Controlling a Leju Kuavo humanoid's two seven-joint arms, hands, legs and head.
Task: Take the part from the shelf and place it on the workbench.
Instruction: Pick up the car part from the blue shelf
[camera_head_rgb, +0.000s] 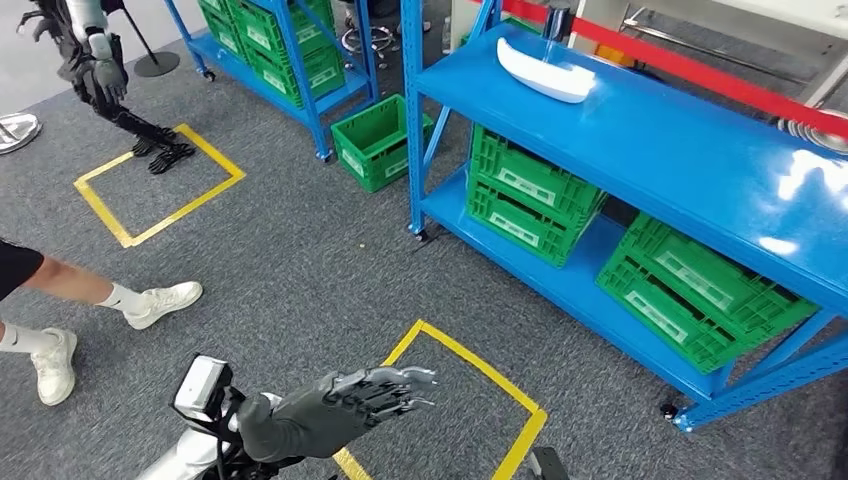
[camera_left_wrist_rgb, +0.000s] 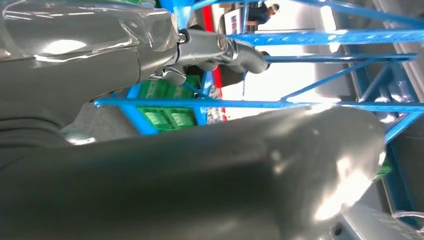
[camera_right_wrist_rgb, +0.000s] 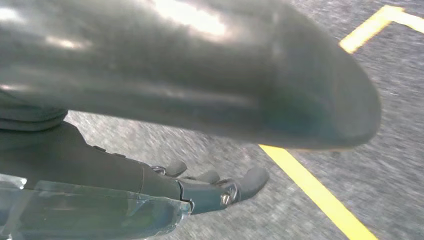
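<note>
Head view: left hand (camera_head_rgb: 375, 392) low over grey carpet, fingers stretched out and slightly spread, nothing in them. Just beyond the fingertips, a yellow tape square (camera_head_rgb: 470, 400) on the floor. Far ahead and to the right of the hand, the white part (camera_head_rgb: 544, 70) lying on the top board of a blue shelf (camera_head_rgb: 640, 140), well apart from the hand. Under that board, green crates (camera_head_rgb: 530, 195) on the lower level, and one more green crate (camera_head_rgb: 375, 140) on the floor beside the shelf leg. Well off to the hand's left, a person's legs in white shoes (camera_head_rgb: 160, 302); farther off, another robot (camera_head_rgb: 100, 70) standing at a second tape square.

Left wrist view: thick grey thumb (camera_left_wrist_rgb: 220, 170) across much of the picture, darker fingers (camera_left_wrist_rgb: 225, 50) extended, holding nothing. Beyond the fingers, blue shelf rails and green crates.

Right wrist view: right hand (camera_right_wrist_rgb: 210, 187) hanging over carpet, thumb (camera_right_wrist_rgb: 200, 75) large and blurred, fingers loosely bent, empty. Yellow tape line (camera_right_wrist_rgb: 315, 192) on the floor just past the fingertips.
</note>
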